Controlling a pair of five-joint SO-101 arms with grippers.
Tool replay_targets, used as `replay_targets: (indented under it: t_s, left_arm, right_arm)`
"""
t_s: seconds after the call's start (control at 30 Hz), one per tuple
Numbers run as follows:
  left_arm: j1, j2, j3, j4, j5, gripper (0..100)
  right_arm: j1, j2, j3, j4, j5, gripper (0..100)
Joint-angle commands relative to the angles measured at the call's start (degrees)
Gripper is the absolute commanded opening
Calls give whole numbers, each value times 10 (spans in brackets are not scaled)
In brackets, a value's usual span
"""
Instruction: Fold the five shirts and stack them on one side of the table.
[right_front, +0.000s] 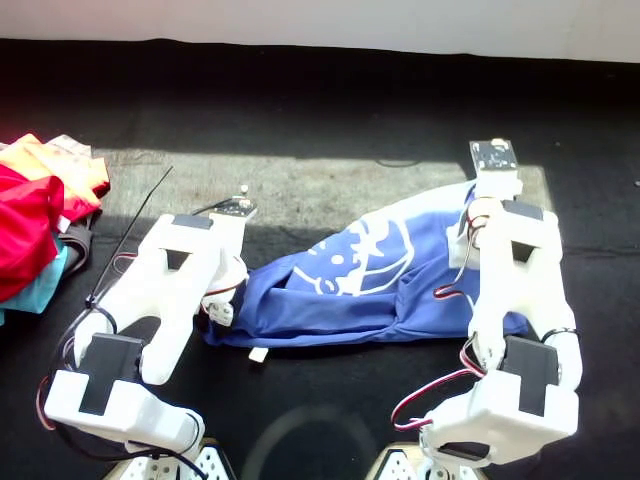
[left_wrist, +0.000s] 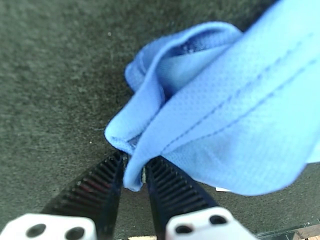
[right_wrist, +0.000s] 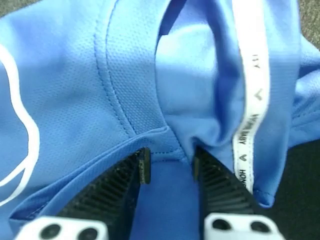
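Observation:
A blue shirt (right_front: 350, 285) with a white print lies crumpled across the middle of the black table, between both arms. My left gripper (right_front: 222, 305) is at the shirt's left end. The left wrist view has this gripper (left_wrist: 134, 167) shut on a folded edge of the blue shirt (left_wrist: 225, 125), pinched between its black ribbed fingers. My right gripper (right_front: 470, 225) is at the shirt's right end. In the right wrist view it (right_wrist: 170, 162) stands open over the collar area of the shirt (right_wrist: 75, 100), with smooth fabric lying between its fingers beside the white neck tape (right_wrist: 247, 100).
A pile of other shirts (right_front: 30, 230), red, orange and teal, sits at the table's left edge. A thin black cable (right_front: 130, 235) runs from the left arm toward the back. The black table (right_front: 300, 100) stretches bare behind the blue shirt.

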Motion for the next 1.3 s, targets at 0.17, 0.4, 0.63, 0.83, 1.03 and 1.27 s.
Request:
replay_targets:
  t_s: [0.17,0.4,0.63,0.83,1.03,1.27]
  left_arm:
    - [2,5,0,-20,4,11]
    - [2,5,0,-21,4,11]
    - [2,5,0,-21,4,12]
    - [2,5,0,-21,4,12]
    - [2,5,-1,-21,4,12]
    - [1,5,0,-21,4,12]
  right_arm:
    - [7,-3,-28,7,-4,9]
    - [6,-3,-29,51,-4,81]
    - [6,-3,-29,52,-4,111]
    - [2,-31,-29,52,-4,111]
    - [-7,-110,-25,51,-2,115]
    - [-20,-56,-27,51,-1,115]
